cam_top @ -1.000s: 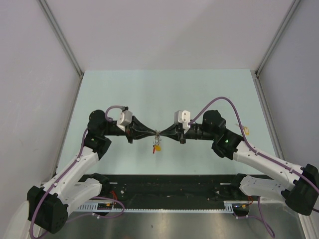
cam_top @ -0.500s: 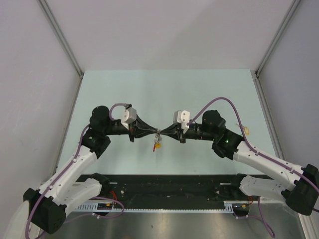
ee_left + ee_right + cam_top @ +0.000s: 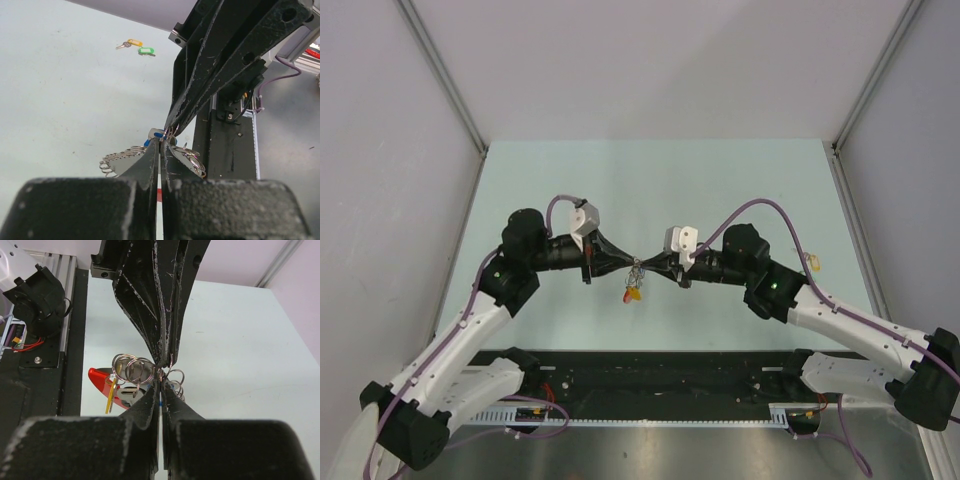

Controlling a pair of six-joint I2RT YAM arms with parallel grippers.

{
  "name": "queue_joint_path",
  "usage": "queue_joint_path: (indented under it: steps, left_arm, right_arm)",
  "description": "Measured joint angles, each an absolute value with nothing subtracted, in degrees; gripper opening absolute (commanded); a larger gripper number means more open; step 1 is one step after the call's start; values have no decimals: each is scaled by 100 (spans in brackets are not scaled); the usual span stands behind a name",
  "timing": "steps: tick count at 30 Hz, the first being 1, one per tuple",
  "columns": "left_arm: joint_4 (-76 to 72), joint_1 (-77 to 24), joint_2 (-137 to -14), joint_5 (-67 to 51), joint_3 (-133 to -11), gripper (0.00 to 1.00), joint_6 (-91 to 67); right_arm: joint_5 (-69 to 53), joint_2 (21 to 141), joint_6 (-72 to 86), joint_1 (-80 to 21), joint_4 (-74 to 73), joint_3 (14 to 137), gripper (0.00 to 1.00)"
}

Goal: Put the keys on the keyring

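Right wrist: thin round silver keyring (image 3: 132, 369)

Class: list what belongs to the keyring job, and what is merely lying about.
Job: keyring, pinched between left gripper and right gripper; yellow tag hanging from it; loose yellow-tagged key; green tag beside it.
Lying about: purple cable; slotted rail.

A pale green table (image 3: 650, 180) fills the middle, boxed in by plain white walls (image 3: 650, 60) — silver bars (image 3: 442, 75) run along their corners. At its near edge lies a black strip (image 3: 660, 372), then a slotted white rail (image 3: 660, 423) and a grey metal sheet (image 3: 660, 455).
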State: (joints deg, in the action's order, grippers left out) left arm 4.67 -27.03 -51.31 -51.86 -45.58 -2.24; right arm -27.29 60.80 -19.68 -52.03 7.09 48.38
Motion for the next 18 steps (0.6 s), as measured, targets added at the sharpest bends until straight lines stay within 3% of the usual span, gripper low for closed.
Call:
queue_joint_path:
  steps: [18]
  left_arm:
    - [899, -2827, -4915, -4606, -4652, 0, -705]
  right_arm:
    - [-2464, 6077, -2169, -5358, 692, 4847, 0]
